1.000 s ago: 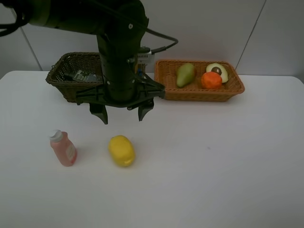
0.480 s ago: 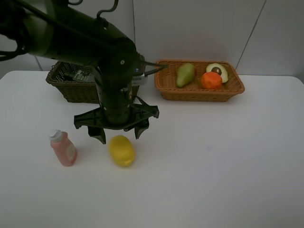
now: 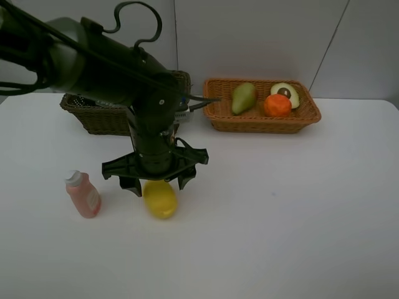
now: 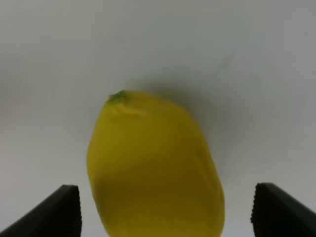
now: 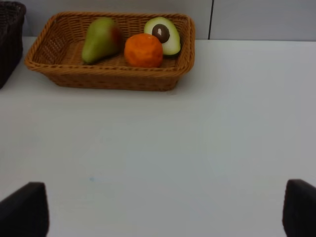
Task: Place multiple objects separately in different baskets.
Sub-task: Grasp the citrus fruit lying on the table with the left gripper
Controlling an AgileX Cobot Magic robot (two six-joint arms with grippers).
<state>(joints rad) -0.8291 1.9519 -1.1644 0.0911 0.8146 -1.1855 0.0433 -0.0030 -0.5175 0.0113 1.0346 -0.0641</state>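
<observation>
A yellow lemon (image 3: 160, 199) (image 4: 153, 168) lies on the white table. My left gripper (image 3: 158, 184) (image 4: 165, 217) hangs open just above it, one finger on either side and neither touching it. To the lemon's left a pink bottle (image 3: 83, 194) stands upright. The light orange basket (image 3: 262, 124) (image 5: 108, 81) at the back holds a green-red pear (image 3: 243, 98) (image 5: 101, 39), an orange (image 3: 277, 105) (image 5: 143, 49) and an avocado half (image 3: 285, 93) (image 5: 164, 34). The left arm partly hides the dark basket (image 3: 93, 115) (image 5: 10, 39), and its contents are hidden. My right gripper (image 5: 160, 212) is open over bare table, out of the exterior view.
The white table (image 3: 280, 212) runs wide to the right and front of the lemon. Both baskets sit along the back edge by the wall. The left arm's dark body reaches in from the upper left over the dark basket.
The left arm has come almost straight down until its open fingers flank the lemon. Nothing else has moved.
</observation>
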